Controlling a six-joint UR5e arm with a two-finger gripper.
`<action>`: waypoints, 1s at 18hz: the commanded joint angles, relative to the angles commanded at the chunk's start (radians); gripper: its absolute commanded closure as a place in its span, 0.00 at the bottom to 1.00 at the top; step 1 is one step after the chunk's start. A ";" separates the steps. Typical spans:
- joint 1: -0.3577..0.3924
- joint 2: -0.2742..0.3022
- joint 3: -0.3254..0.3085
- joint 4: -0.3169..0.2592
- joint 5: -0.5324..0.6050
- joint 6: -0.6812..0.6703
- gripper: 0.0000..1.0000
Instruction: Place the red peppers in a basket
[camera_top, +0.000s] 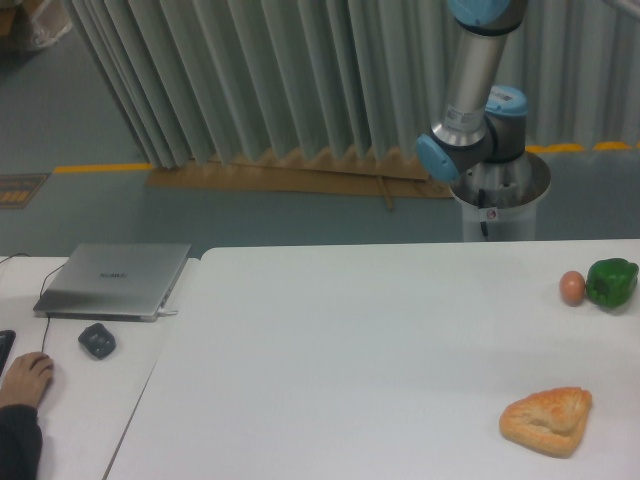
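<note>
Overhead, the arm moved sideways out of frame, so neither its gripper nor the red pepper could be seen. Below, the white table held a pastry, a green pepper touching the right edge, and an egg just beside it.

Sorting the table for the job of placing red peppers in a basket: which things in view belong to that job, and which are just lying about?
Belongs to the job:
grey and blue robot arm only; no red pepper or basket shows.

Just lying about:
glossy green bell pepper
small brown egg
golden triangular pastry
closed silver laptop
small dark rounded object
person's hand
</note>
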 joint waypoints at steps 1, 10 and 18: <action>0.003 -0.008 0.000 0.008 0.000 0.000 0.62; 0.023 -0.015 -0.012 0.025 0.000 0.015 0.00; 0.011 -0.005 -0.009 0.022 -0.003 0.002 0.00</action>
